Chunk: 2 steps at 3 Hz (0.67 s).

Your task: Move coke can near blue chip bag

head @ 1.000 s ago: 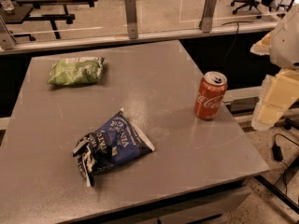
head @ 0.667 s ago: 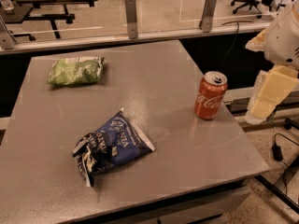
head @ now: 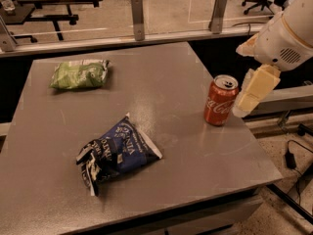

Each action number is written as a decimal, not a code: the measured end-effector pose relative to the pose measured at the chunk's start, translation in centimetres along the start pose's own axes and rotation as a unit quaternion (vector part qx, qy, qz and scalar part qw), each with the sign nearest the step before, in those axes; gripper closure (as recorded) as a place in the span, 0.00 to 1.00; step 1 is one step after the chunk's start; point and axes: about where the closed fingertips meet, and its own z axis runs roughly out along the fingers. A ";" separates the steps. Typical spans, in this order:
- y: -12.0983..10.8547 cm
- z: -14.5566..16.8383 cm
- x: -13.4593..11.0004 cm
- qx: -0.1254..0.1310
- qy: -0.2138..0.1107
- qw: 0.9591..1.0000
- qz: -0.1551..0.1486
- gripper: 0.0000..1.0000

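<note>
Camera view. The gripper (head: 246,103), a cream-coloured piece hanging from the white arm (head: 287,32), sits at the right edge of the table (head: 171,77). It slants down toward the can (head: 221,100). It is open. The can stands upright just beside the gripper's lower tip, on its picture-left side; contact between the two cannot be made out. The can is not lifted — it rests on the table near the right edge.

The can is red with white script down its side and a silver top. The blue bag (head: 117,151) lies flat, well apart from the gripper, beyond the can toward the lower left of the view. It is dark blue and black with white lettering and white edges, and crumpled at its left end. A green bag (head: 79,74) lies farthest from the gripper — at the table's far left.
</note>
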 end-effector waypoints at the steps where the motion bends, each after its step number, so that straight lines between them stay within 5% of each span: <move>1: -0.5 1.7 0.2 -0.017 -0.025 0.999 0.010 0.00; 2: -0.4 3.2 0.7 -0.036 -0.042 0.998 0.017 0.03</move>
